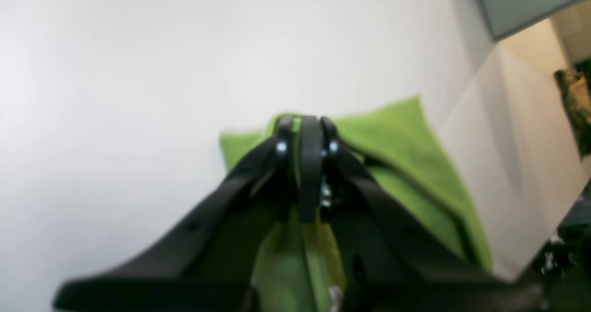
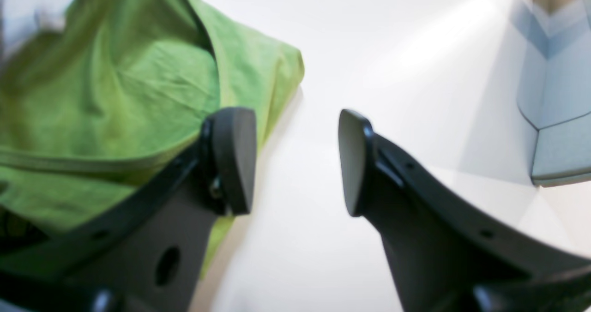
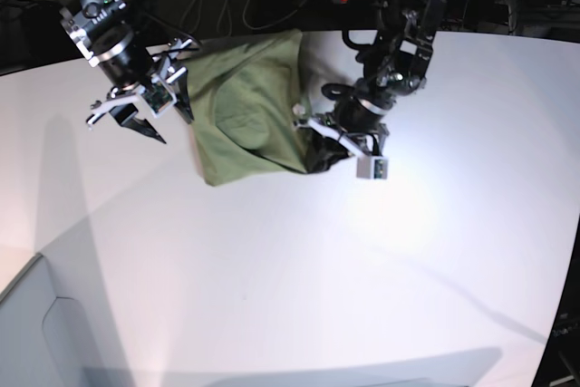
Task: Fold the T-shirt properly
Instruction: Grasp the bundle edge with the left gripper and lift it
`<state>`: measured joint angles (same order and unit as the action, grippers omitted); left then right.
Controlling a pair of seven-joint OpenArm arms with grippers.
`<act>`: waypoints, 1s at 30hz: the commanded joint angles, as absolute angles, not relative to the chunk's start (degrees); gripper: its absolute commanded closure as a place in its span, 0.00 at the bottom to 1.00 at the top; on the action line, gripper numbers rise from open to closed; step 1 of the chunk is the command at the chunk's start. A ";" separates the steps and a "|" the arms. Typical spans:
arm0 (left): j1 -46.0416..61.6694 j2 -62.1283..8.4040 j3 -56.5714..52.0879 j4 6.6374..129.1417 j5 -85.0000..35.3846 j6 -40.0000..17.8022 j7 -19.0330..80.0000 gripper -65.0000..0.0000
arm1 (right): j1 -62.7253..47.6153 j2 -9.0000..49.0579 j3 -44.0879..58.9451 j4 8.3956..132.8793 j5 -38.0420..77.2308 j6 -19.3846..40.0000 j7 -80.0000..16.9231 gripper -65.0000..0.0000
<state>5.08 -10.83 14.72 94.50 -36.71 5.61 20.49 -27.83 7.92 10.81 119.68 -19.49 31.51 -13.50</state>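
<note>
Green T-shirt, partly folded and wrinkled, lies on a white bench. The left fingers clench its edge, apparently, though blurred; the right fingers are parted beside it, empty.

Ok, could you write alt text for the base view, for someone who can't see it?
A rumpled green T-shirt lies on a white table between two black robot arms. The gripper on the view's right is closed on the shirt's near edge, while the gripper on the view's left stands open beside it.
</note>
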 commanded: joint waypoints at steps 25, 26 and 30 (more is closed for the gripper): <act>0.66 -10.77 14.55 89.45 -37.41 5.49 19.30 0.92 | -28.26 8.13 10.86 120.48 -18.86 32.13 -12.18 0.58; 0.84 -10.95 14.55 89.71 -37.49 5.58 19.30 0.84 | -28.35 8.13 10.86 120.48 -18.86 32.13 -12.18 0.58; 3.03 -11.30 14.29 95.78 -37.49 5.58 19.03 0.56 | -28.53 8.13 9.98 120.40 -18.86 32.13 -12.18 0.58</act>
